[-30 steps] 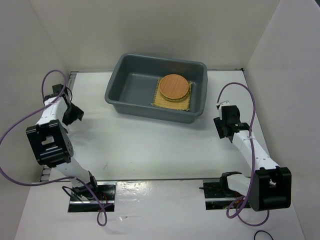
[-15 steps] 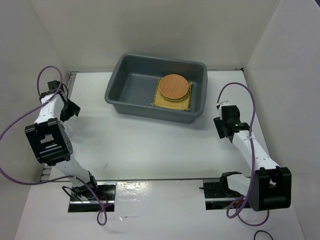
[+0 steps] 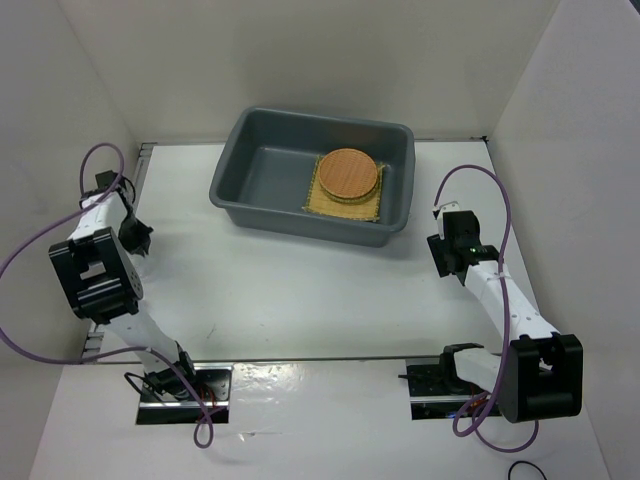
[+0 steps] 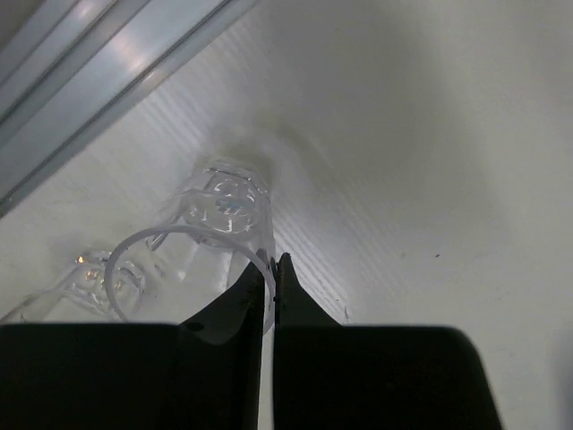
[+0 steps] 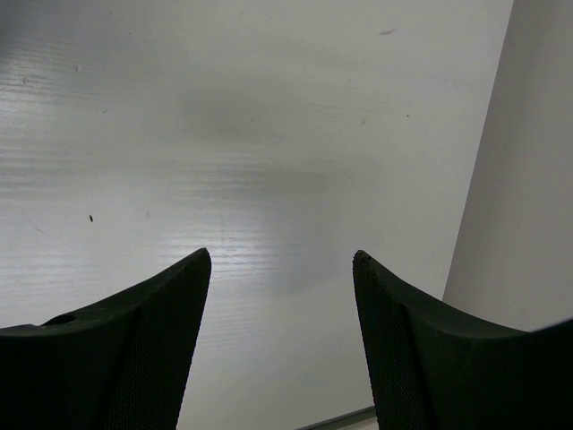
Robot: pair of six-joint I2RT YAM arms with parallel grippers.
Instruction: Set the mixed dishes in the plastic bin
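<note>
White tabletop, white walls all round. Nearest me, R side at abt 4 o'clock: right gripper hangs released, fingers wide apart over bare table, nothing btwn them.

L side at abt 9 o'clock, by the alu rail at the table edge: left gripper is clenched on the wall of a clear cup. One finger is inside the rim and one outside, pinching thin plastic near the lip. Cup looks tipped, mouth toward the wrist cam. Whether it rests on the table or is just off it, can't tell. Second clear cup lies just beside it at its 8 o'clock.

Handling, my read: cups are v. light, thin-walled and slick, and prob. flex under squeeze. Rim pinch is the sensible hold, since the body is too round and slippery to clamp across. Too much force could buckle or crack the wall; too little and it slides out on the swing. Neighbour cup may get nudged or roll when this one lifts.

Far end at 12 o'clock: plastic bin, well apart from the cups. In its R half, square woven plate lies flat w/ round orange-brown plate on top. Whether a smaller woven plate sits btwn them, can't tell.

No brand, label or writing readable anywhere.
</note>
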